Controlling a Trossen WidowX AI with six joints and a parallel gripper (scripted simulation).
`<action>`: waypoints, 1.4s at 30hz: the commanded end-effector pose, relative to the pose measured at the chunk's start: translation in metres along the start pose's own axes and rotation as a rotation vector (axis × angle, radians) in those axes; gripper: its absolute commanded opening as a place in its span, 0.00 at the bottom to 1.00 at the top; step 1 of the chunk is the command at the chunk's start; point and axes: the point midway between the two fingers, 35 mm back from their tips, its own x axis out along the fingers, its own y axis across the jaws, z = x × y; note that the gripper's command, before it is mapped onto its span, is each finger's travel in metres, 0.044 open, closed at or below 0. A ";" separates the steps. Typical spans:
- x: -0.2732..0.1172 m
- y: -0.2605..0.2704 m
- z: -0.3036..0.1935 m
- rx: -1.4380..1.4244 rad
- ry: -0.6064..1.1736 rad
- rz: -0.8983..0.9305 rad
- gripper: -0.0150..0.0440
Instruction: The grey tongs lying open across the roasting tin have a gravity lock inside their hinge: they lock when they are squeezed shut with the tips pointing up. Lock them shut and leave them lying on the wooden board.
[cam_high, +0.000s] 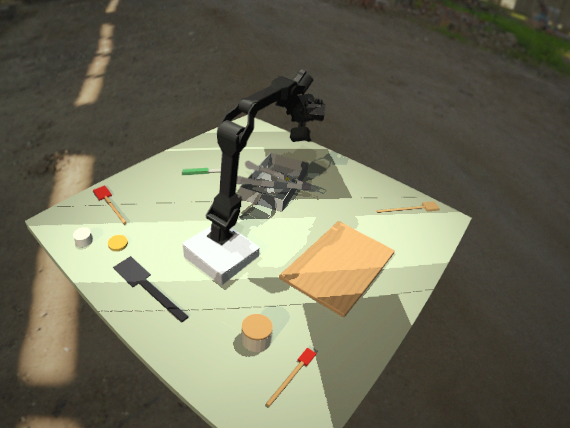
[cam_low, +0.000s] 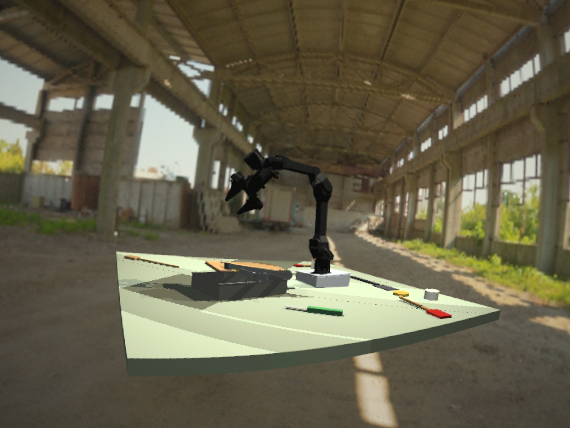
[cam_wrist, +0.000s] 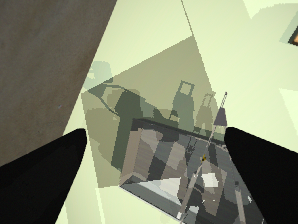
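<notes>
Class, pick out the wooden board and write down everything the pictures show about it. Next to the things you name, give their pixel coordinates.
The board (cam_high: 345, 272) is a flat, thin, four-cornered slab, orange-brown with wavy grain, so it looks like wood. It lies flat on the pale green table (cam_high: 165, 400) (cam_low: 300, 350), and nothing can be seen resting on it. In the top view, shadow darkens part of its face. It lies apart from the robot's white base (cam_high: 197, 259) (cam_low: 332, 281). In the exterior view the tin (cam_low: 240, 287) partly hides it.

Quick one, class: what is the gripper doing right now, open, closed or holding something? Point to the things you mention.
Gripper (cam_high: 311, 125) (cam_low: 236, 206) (cam_wrist: 156, 134): open, nothing between its fingers, above the roasting tin (cam_high: 283, 201) (cam_low: 250, 289) (cam_wrist: 131, 150).
</notes>
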 end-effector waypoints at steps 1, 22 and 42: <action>0.042 -0.023 -0.040 -0.019 0.145 -0.161 1.00; 0.100 -0.073 -0.124 -0.012 0.425 -0.534 1.00; 0.125 -0.085 -0.136 -0.012 0.424 -0.534 1.00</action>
